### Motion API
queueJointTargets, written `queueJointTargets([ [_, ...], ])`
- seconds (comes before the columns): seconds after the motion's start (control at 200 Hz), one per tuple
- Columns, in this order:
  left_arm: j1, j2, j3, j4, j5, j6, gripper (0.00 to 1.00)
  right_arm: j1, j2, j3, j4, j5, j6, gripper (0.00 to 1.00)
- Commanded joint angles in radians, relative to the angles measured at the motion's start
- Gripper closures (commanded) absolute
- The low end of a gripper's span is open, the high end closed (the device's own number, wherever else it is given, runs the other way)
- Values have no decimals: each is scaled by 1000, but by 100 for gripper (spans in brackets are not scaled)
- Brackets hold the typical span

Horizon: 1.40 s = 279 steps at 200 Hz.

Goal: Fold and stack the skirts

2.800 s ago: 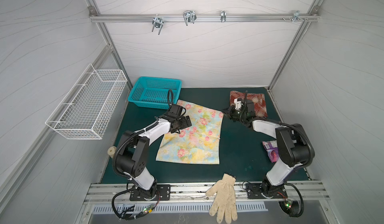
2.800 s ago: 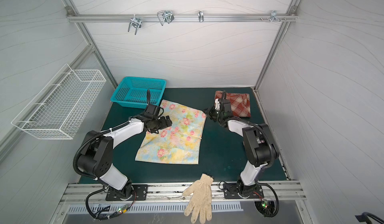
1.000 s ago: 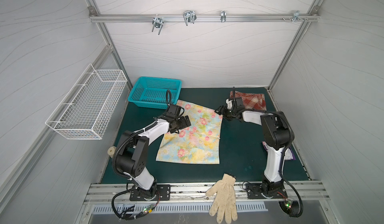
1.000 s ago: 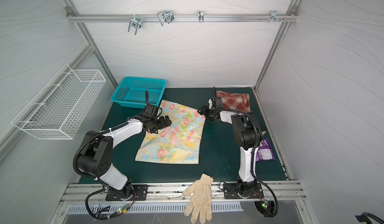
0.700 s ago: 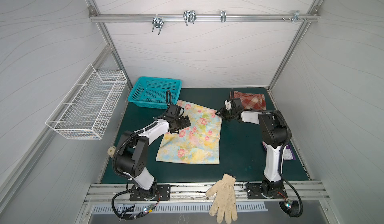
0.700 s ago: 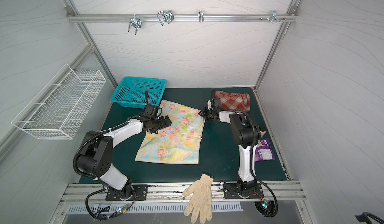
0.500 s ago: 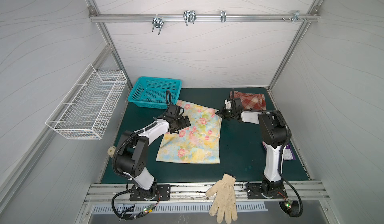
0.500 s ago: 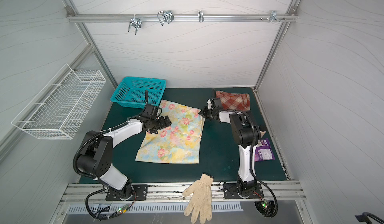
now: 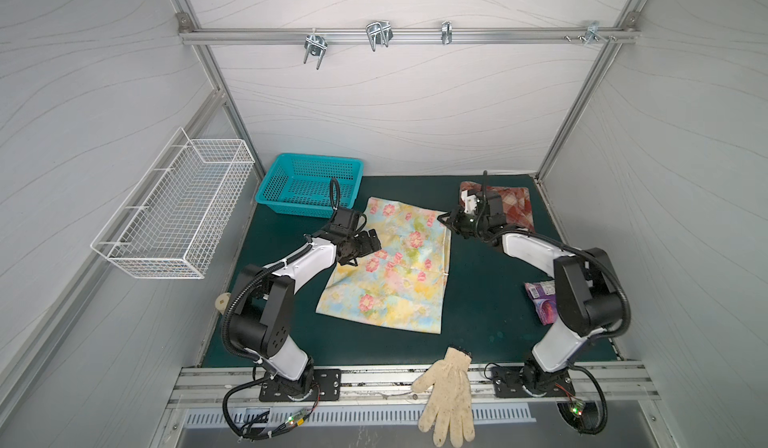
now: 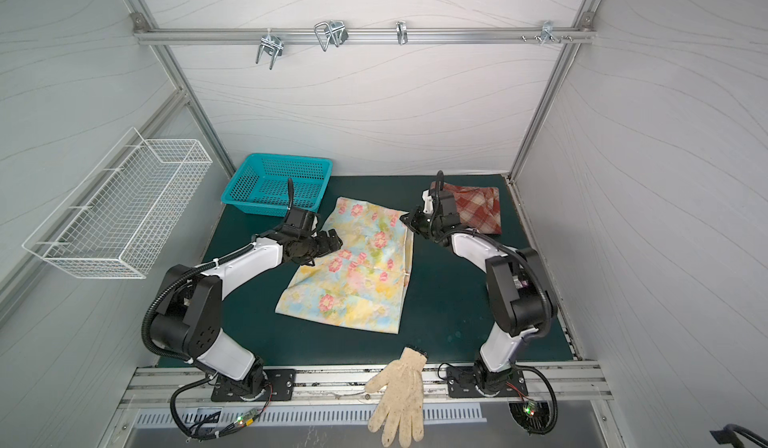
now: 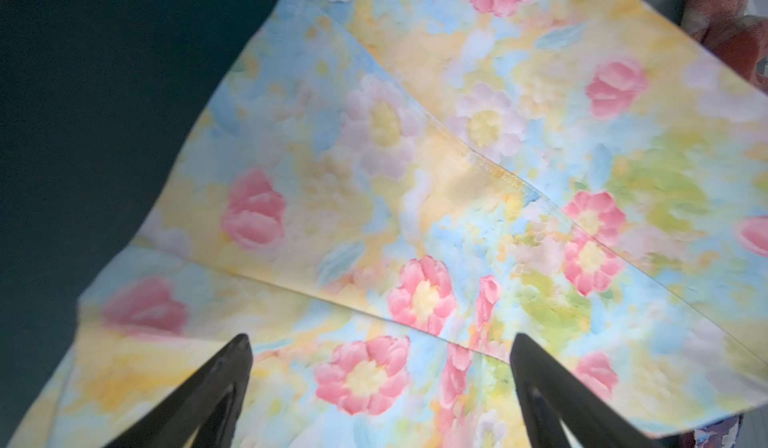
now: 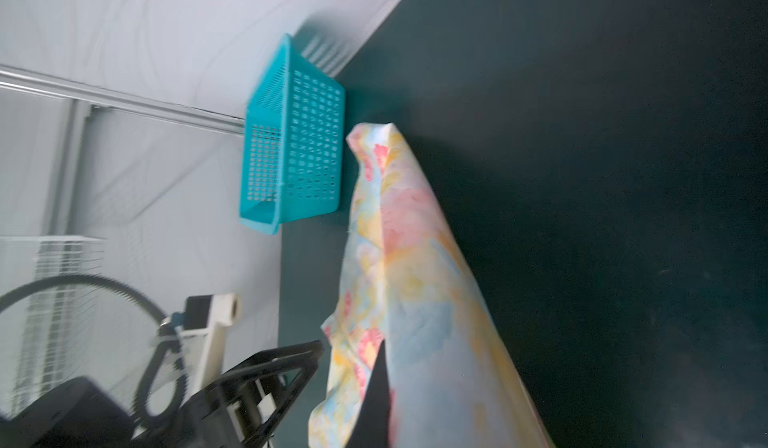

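While the right claw (image 9: 445, 220) pinches floral skirt (image 9: 395, 271) corner, open mat (image 9: 484, 300) adjoins.

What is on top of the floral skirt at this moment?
The open left end effector is over the left edge of the floral skirt; the right end effector is shut on its far corner. Cloth beneath the left one is visible.

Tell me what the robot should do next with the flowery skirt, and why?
Probably the left gripper should drop and pinch the floral skirt below it. Its jaws hang open above the cloth near the left edge, while the right gripper is shut on the far right corner. With both sides held, the fold could go evenly.
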Motion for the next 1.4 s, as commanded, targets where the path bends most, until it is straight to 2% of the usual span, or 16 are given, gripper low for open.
queueJointTargets([
  [0.0, 4, -7, 7, 29, 31, 11, 3, -2, -75, -59, 5, 14, 72, 100],
  [0.16, 4, 22, 1, 49, 62, 10, 4, -40, -97, -97, 48, -1, 136, 100],
  [0.335, -4, 5, -30, 73, 84, -18, 6, -123, -37, -134, 149, -66, 217, 100],
  [0.575, -36, -78, -71, 62, 89, -22, 1, -243, 141, -161, 362, -163, 384, 100],
  [0.735, -118, -163, -103, 79, 59, -40, 1, -288, 269, -182, 540, -209, 502, 100],
  [0.921, -224, -165, -65, 105, 78, -85, 1, -296, 294, -178, 555, -216, 495, 100],
  [1.021, -277, -135, -61, 173, 89, -120, 1, -303, 278, -172, 534, -220, 478, 100],
  [1.241, -379, 7, 4, 298, 116, -179, 1, -310, 238, -142, 475, -241, 441, 100],
  [1.391, -400, 144, 50, 349, 113, -227, 1, -317, 205, -146, 462, -249, 432, 100],
])
